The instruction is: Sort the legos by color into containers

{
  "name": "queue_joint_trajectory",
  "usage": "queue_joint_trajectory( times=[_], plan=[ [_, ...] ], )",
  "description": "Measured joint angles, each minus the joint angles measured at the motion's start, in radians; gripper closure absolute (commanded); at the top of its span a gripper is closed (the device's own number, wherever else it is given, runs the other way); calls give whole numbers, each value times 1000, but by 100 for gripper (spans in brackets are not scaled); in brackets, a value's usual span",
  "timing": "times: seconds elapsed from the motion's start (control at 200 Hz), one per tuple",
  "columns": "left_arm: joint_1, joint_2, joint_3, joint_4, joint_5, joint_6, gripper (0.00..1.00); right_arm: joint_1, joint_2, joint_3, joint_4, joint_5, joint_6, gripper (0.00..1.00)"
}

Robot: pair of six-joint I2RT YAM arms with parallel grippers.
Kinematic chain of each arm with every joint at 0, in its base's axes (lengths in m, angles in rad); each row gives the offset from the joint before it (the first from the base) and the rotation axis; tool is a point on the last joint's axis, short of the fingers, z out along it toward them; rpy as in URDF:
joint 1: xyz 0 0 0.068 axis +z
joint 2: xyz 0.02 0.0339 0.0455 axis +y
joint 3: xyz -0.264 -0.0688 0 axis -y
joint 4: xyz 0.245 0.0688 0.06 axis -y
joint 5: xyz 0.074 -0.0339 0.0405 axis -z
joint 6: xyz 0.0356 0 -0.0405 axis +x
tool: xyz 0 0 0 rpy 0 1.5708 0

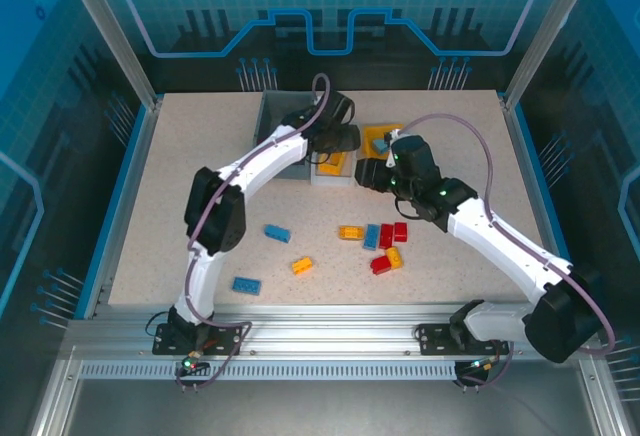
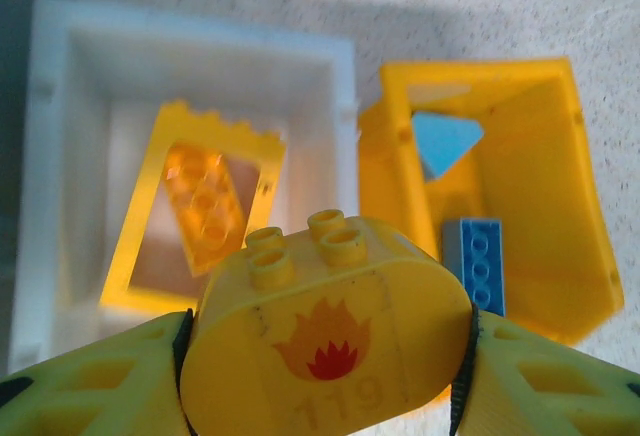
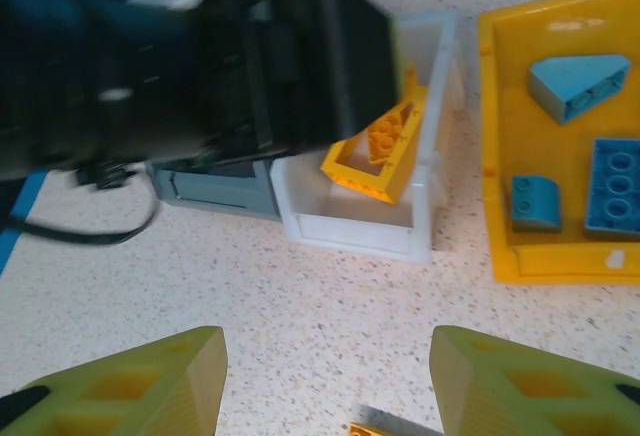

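Blue glowing walls stand round a speckled sandy worktop [image 1: 150, 206], and two white arms reach over it. The left jaws are squeezed shut on a fat yellow plastic brick with rounded ends and a little flame picture [image 2: 325, 341]. They hold it up over the back part of the small white plastic bin [image 2: 200, 56]. Inside that bin a yellow open frame piece [image 2: 215, 134] leans on its side, and an orange studded brick [image 2: 205, 196] shows through it. Just beside it sits the yellow-orange plastic bin [image 2: 565, 206], with a blue wedge [image 2: 445, 141] and a blue studded brick [image 2: 480, 261] in it. The right jaws are half open with nothing in them, low over the bare worktop in front of these two bins.

I think the drop could go wrong. The brick hangs close to the bin's back wall, so it may hit the rim and tumble out. It could also land on the leaning frame and bounce. The two arms are very close, so they might bump.

The left arm covers much of the big dark grey bin [image 1: 268, 126], so I can't tell what is in it. The number under the flame is 119. A bunch of red, yellow and blue loose bricks [image 1: 385, 241] waits on the worktop.
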Motion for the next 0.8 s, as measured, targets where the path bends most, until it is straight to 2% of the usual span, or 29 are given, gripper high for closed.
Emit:
queue_joint_trajectory(
  times=[0.205, 0.3, 0.42, 0.49, 0.8],
  plan=[
    [48, 135, 171, -43, 0, 50, 52, 0, 12, 21, 17, -41, -1, 42],
    [64, 156, 183, -53, -1, 66, 50, 0, 12, 21, 17, -53, -1, 42],
    [69, 170, 191, -58, 0, 76, 34, 0, 12, 21, 17, -58, -1, 41],
    [69, 174, 200, -68, 2, 79, 30, 0, 12, 21, 16, -62, -1, 40],
    [68, 136, 192, -87, 12, 88, 26, 13, -13, 2, -14, -63, -23, 39]
  ],
)
